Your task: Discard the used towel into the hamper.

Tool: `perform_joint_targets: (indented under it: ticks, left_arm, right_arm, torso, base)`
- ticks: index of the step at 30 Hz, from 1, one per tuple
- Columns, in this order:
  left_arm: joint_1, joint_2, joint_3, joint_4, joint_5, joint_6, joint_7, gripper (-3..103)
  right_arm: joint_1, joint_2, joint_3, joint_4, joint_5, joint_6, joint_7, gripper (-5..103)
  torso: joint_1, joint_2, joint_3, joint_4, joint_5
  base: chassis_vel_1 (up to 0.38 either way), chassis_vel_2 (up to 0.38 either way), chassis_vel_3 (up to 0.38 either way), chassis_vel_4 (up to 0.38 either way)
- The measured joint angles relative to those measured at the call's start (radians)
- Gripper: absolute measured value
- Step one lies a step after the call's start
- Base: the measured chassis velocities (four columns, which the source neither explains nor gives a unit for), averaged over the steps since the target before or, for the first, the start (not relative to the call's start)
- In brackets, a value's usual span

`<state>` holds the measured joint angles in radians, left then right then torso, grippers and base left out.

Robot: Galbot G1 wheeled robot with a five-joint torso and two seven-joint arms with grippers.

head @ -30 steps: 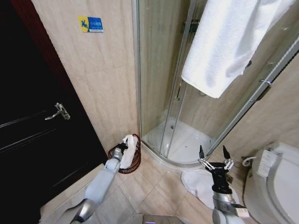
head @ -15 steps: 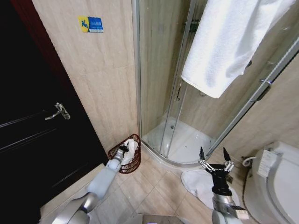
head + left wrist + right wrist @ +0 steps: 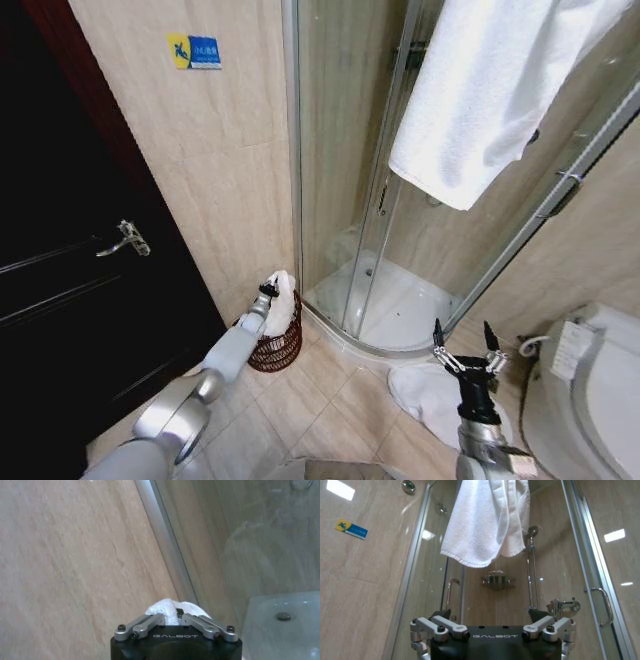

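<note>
Shower [image 3: 400, 290]: glass stall standing just beside the hamper; a big white towel [image 3: 480, 90] is hanging over its door.
Mat [image 3: 425, 395]: white cloth lying on the floor tiles by the stall's curb.
Hamper [image 3: 278, 352]: sitting on the floor against the wall, with the used towel [image 3: 283, 300] bunched above its rim.
Left gripper [image 3: 268, 292]: fingers closed on the used towel over the hamper.
Right gripper [image 3: 463, 356]: fingers spreading wide, holding nothing, above the mat.
</note>
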<state>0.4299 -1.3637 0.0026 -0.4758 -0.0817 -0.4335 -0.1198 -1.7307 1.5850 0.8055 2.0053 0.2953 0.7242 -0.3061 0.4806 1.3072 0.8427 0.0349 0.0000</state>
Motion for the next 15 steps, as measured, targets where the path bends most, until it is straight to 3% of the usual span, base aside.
perform_joint_targets:
  ticks: [6,13,15]
  left_arm:
    - [-0.034,-0.004,0.003,0.07,0.045,0.004,0.028,1]
    - [0.016,0.003,-0.002,0.089,0.073,0.016,0.068,-2]
    - [0.049,-0.006,-0.026,0.097,0.116,0.028,0.083,7]
  right_arm:
    - [-0.001,-0.006,0.001,-0.004,0.009,0.001,-0.006,100]
    - [-0.001,-0.008,0.008,-0.01,0.013,0.002,-0.009,100]
    - [-0.004,-0.007,0.01,-0.011,0.013,0.002,-0.012,100]
  torso:
    - [0.0,0.0,0.0,0.0,-0.0001]
    - [0.0,0.0,0.0,0.0002,0.0]
    - [0.0,0.0,0.0,0.0003,-0.0001]
  base:
    - [0.0,0.0,0.0,0.0]
    - [0.0,0.0,0.0,0.0]
    - [0.0,0.0,0.0,0.0]
